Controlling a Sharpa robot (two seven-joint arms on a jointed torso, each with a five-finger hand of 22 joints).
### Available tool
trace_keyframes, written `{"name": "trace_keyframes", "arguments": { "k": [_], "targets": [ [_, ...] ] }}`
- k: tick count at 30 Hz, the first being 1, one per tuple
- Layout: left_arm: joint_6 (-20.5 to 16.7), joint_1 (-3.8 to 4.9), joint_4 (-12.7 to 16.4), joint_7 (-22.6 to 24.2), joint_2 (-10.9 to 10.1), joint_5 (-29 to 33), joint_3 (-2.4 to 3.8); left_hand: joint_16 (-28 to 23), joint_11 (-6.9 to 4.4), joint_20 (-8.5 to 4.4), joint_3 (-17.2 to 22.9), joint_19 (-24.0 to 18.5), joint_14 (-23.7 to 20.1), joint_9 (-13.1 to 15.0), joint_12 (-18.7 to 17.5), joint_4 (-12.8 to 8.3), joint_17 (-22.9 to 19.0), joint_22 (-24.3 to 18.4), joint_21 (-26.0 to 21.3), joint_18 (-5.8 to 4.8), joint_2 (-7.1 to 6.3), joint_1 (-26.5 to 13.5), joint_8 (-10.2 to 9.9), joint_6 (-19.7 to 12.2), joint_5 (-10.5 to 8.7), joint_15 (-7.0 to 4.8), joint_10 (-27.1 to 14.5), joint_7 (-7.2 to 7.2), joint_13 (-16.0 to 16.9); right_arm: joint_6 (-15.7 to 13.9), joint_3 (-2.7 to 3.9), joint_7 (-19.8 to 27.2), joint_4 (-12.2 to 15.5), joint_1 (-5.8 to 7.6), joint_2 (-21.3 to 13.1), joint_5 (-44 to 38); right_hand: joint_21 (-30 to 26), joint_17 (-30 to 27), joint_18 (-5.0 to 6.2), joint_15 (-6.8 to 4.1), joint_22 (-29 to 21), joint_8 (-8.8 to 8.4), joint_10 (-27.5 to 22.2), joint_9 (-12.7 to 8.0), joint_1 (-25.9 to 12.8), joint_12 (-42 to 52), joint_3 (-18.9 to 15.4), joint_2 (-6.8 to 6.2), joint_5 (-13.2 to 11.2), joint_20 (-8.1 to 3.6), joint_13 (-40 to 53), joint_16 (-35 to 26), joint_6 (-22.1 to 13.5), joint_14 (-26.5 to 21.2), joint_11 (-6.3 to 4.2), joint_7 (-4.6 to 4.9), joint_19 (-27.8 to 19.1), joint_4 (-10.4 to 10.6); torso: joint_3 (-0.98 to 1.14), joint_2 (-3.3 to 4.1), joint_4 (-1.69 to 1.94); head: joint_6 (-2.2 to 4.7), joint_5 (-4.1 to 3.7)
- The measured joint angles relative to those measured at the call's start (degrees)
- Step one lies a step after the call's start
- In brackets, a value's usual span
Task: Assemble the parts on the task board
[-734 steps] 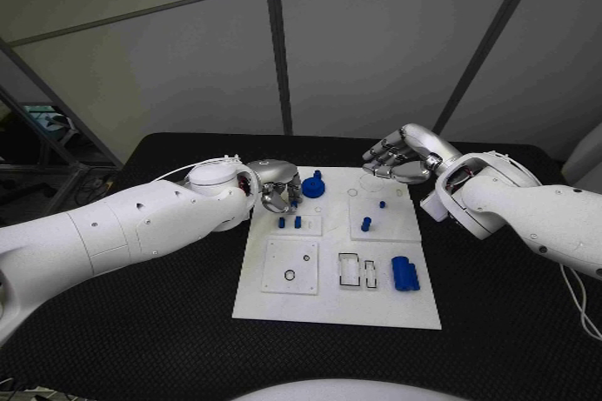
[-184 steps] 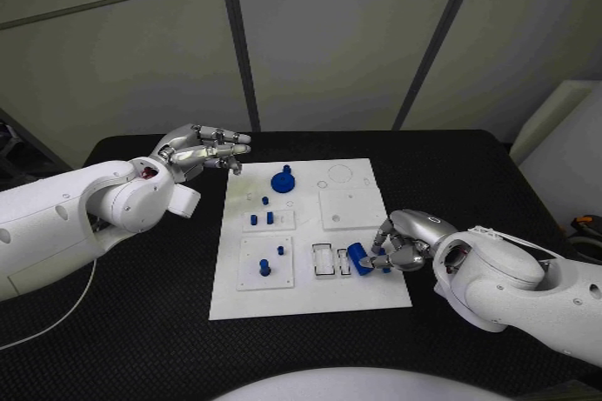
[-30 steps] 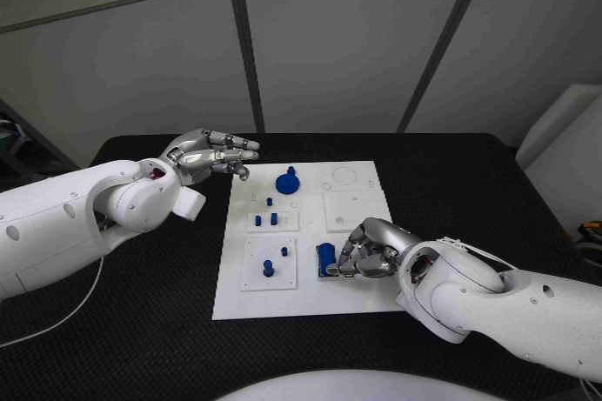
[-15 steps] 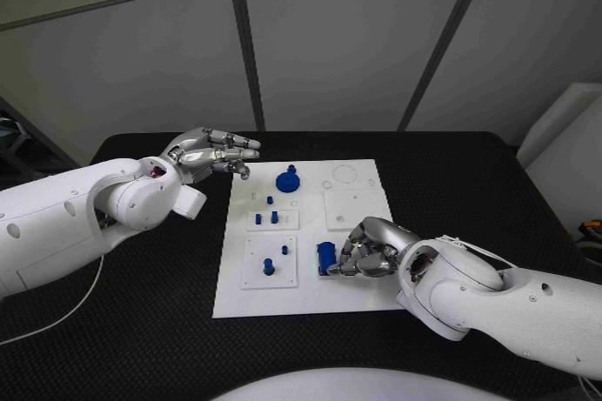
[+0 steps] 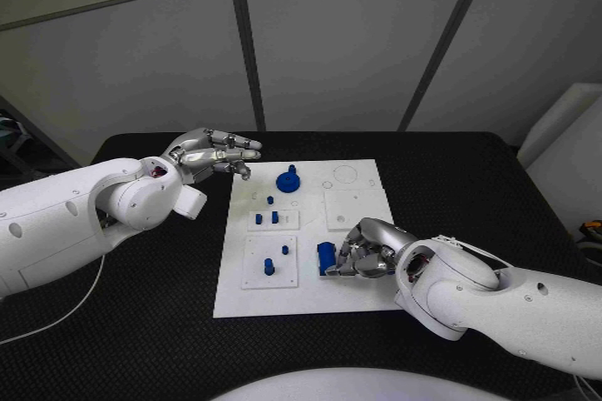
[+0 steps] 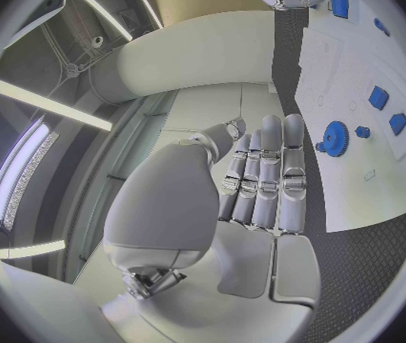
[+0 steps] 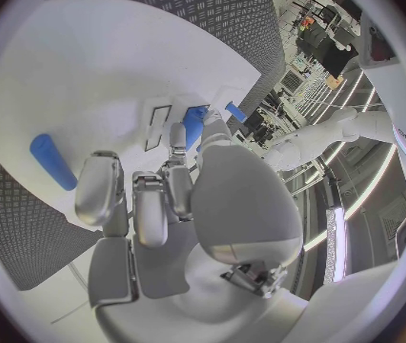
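Since half a second ago, nothing has visibly moved. Right hand grips a blue block at a slot of the white board; left hand hovers empty, fingers loosely apart, beyond the board's far corner.

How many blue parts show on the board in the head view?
8: gear at the far end; a small part behind it; one peg nearer; a pair of pegs; two pegs on the near-left plate; one block in the right hand's fingers. That hand may hide more.
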Motion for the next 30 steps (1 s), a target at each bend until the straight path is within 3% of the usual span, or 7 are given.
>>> {"name": "trace_keyframes", "arguments": {
  "k": [6, 13, 17, 20, 22, 26, 30],
  "targets": [
    [0.11, 0.00, -0.08, -0.12, 0.05, 0.00, -0.02, 0.00, 0.00, 0.00, 0.00, 0.00, 0.00, 0.00, 0.00, 0.00, 0.00, 0.00, 0.00, 0.00, 0.00, 0.00, 0.00, 0.00, 0.00, 0.00, 0.00, 0.00, 0.00, -0.11, 0.02, 0.15, 0.36, 0.01, -0.28, -0.25, 0.00, 0.00, 0.01, 0.00, 0.00, 0.00, 0.00, 0.12, -0.03, 0.00, -0.88, -0.02, -0.33, 0.00, 0.01, 0.00, 0.00, 0.00, 0.00, 0.00, 0.00, 0.40, 0.01, -0.02, -0.03, 0.00, 0.02],
    [0.19, 0.00, -0.17, -0.25, 0.06, 0.00, -0.05, -0.23, 0.00, 0.00, 0.00, 0.00, 0.00, 0.00, 0.00, 0.00, -0.06, 0.00, 0.00, 0.00, 0.00, 0.00, 0.00, -0.21, 0.00, 0.00, 0.00, -0.21, 0.00, -0.84, 0.02, 0.69, 1.72, 0.01, -2.09, -0.94, 0.00, -0.01, 0.00, 0.00, -0.45, 0.00, -0.33, 0.51, -3.24, -1.98, -2.86, -3.24, -6.05, 0.00, -0.01, 0.00, -0.60, 0.00, 0.32, 0.08, 0.00, 3.38, 0.03, -0.02, -0.07, 0.10, 0.10],
    [0.22, -0.01, -0.20, -0.30, 0.05, 0.00, -0.05, -0.22, 0.00, 0.00, 0.00, 0.00, 0.00, 0.00, 0.00, 0.00, -0.05, 0.00, 0.00, 0.00, 0.00, 0.00, 0.00, -0.21, 0.00, 0.00, 0.00, -0.21, 0.00, -1.87, 0.03, 1.34, 2.79, 0.01, -3.38, -1.32, -0.21, -0.01, 0.00, 0.00, -0.63, 0.00, -0.54, 0.58, -4.42, -2.76, -2.96, -4.38, -8.26, 0.00, -0.01, 0.00, -1.17, 0.00, 0.53, 0.27, 0.00, 3.47, 0.03, -0.02, -0.09, 0.10, 0.14],
    [0.24, -0.01, -0.25, -0.32, 0.04, 0.00, -0.07, -0.22, 0.00, 0.00, 0.09, 0.00, 0.00, 0.00, 0.00, -0.09, -0.05, 0.00, 0.00, 0.00, 0.00, 0.00, 0.00, -0.21, 0.00, 0.00, 0.00, -0.21, 0.00, -2.92, 0.05, 1.97, 3.64, 0.02, -4.50, -1.54, -0.22, -0.01, 0.01, 0.00, -0.63, 0.00, -0.85, 0.58, -4.64, -3.11, -2.96, -4.15, -8.26, 0.00, -0.01, 0.00, -1.69, 0.00, 0.62, 0.37, 0.00, 3.47, 0.02, -0.02, -0.09, 0.15, 0.11],
    [0.25, -0.01, -0.26, -0.34, 0.04, 0.00, -0.07, -0.22, 0.00, 0.00, 0.16, 0.00, 0.00, 0.00, 0.00, -0.16, -0.05, 0.00, 0.00, 0.00, 0.00, 0.00, 0.00, -0.21, 0.00, 0.00, 0.00, -0.21, 0.00, -3.53, 0.05, 2.35, 4.14, 0.03, -5.41, -1.64, -0.22, -0.01, 0.01, 0.00, -0.63, -0.08, -0.85, 0.58, -4.07, -3.11, -2.15, -3.58, -6.97, 0.21, -0.01, 0.00, -2.17, 0.00, 0.63, 0.70, -0.21, 3.55, 0.02, -0.01, -0.08, 0.16, 0.04],
    [0.26, -0.02, -0.25, -0.36, 0.02, 0.00, -0.09, -0.22, 0.00, 0.00, 0.16, 0.00, 0.00, 0.00, 0.00, -0.16, -0.05, 0.00, 0.00, 0.00, 0.00, 0.00, 0.00, -0.21, 0.00, 0.00, 0.00, -0.21, 0.00, -4.65, 0.12, 3.09, 4.76, 0.07, -8.34, -1.64, -0.22, -0.01, 0.01, 0.00, -0.63, -1.54, -1.05, 0.23, -0.55, -3.10, -0.32, -0.07, -2.33, 0.22, 0.01, 0.00, -3.34, 0.00, 0.83, 1.29, -0.21, 2.40, -0.02, 0.00, -0.03, 0.14, -0.15],
    [0.26, -0.02, -0.17, -0.37, -0.06, 0.00, -0.11, -0.22, 0.00, 0.00, 0.16, 0.00, 0.00, 0.00, 0.00, -0.16, -0.05, 0.00, 0.00, 0.00, 0.00, 0.00, 0.00, -0.21, 0.00, 0.00, 0.00, -0.21, 0.00, -5.41, 0.33, 3.89, 4.93, 0.28, -12.11, -1.33, -0.22, -0.01, 0.00, 0.01, -0.50, -3.32, -1.16, -0.63, 2.29, -3.13, 0.92, 1.88, 2.66, 0.21, 0.57, 0.00, -3.74, 0.00, 0.94, 1.38, -0.21, 1.16, -0.05, -0.01, -0.03, 0.08, -0.30]
  ]
}}
